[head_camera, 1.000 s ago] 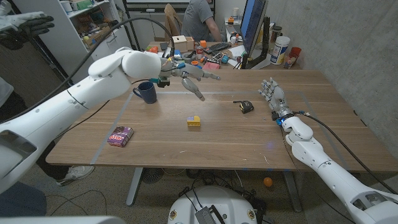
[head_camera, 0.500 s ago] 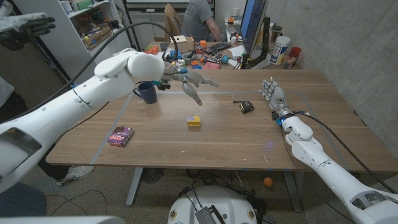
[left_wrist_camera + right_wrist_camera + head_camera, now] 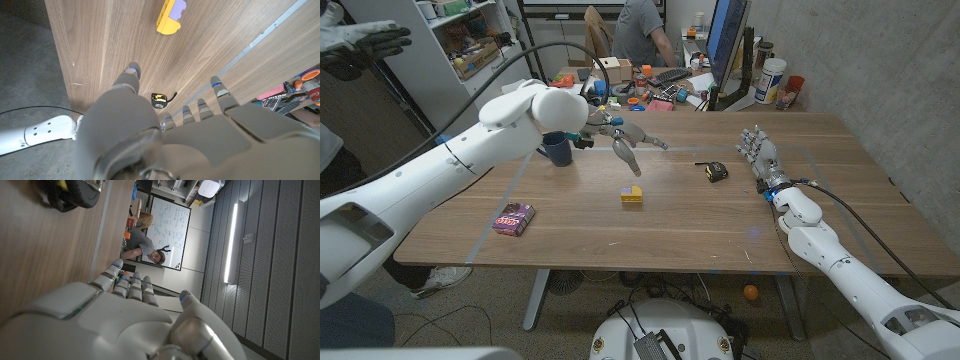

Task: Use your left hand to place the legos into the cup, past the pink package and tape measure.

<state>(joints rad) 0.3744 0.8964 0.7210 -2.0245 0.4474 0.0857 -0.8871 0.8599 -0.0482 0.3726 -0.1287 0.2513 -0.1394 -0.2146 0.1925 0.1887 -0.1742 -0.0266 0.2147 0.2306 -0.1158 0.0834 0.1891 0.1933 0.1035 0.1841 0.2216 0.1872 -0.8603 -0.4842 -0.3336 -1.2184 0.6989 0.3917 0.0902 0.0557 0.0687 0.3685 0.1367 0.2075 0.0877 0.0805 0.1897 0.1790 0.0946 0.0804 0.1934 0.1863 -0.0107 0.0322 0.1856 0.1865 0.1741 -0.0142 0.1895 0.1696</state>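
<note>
Left hand [image 3: 625, 135] hovering above the wooden table [image 3: 840, 215] toward twelve o'clock, fingers spread and empty, nothing held; same splayed fingers seen from behind in the left wrist view [image 3: 165, 140], with bare tabletop beneath them. Just beside it at nine o'clock, a dark blue ceramic mug [image 3: 556, 149], standing upright with its handle toward the table's left edge. Nearer the middle of the table, at six o'clock from the hand and apart from it, the small yellow-and-purple lego block [image 3: 632, 194], also visible in the left wrist view [image 3: 170, 15] lying beyond the fingertips. At three o'clock from the block, a small black-and-yellow tape measure [image 3: 717, 171]; well off toward eight o'clock, the flat pink package [image 3: 513, 218] near the front left of the table. Right hand [image 3: 758, 155] standing at the table's three o'clock side, fingers upright, holding nothing; whether it touches the table not clear. Behind the table at twelve o'clock, a cluttered desk and a seated person [image 3: 642, 30]. Step in hand, by judgement: the reach toward the lego, grasp not yet made. Next move likely calling for a descent toward six o'clock onto the block, fingers closing around it, then a carry toward ten o'clock to the mug.
</note>
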